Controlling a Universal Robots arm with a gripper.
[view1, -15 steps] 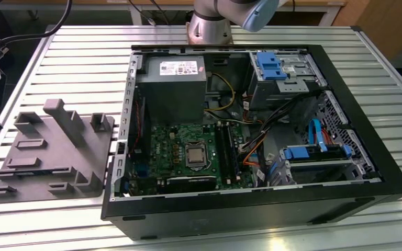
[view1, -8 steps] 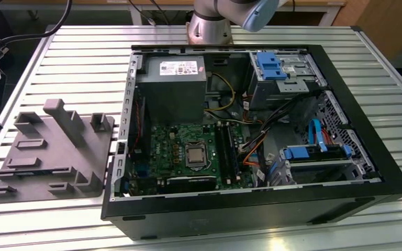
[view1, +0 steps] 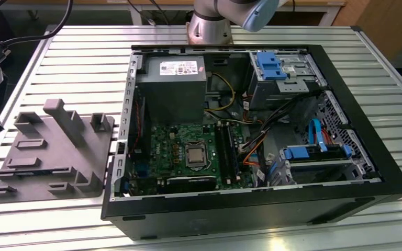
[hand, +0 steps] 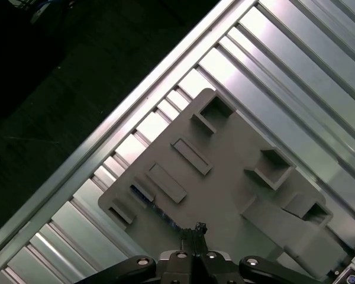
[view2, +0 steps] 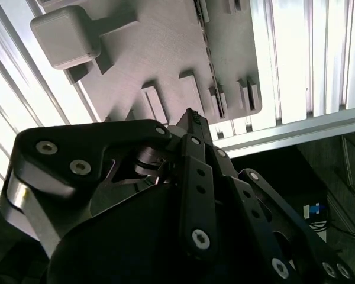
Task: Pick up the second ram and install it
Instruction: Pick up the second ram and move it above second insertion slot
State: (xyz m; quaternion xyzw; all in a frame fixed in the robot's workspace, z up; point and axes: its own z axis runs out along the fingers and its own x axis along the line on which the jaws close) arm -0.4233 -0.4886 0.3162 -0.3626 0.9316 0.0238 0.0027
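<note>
Grey plastic holder tray [hand: 225, 189] lies below the closed, empty hand [hand: 196, 228].
Dark-blue ram stick [hand: 143, 197] sits slotted there, seemingly kept ready for pinching.

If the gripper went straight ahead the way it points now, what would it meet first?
Most likely the grey holder tray: in both wrist views the gripper points at its top face, close beside the slot holding what seems to be the second ram. How far off it is remains unclear.

A ribbed aluminium table [view1: 68, 57] gleams under bright light, wooden panel [view1: 389, 23] behind, dark floor [hand: 47, 89] below.
</note>
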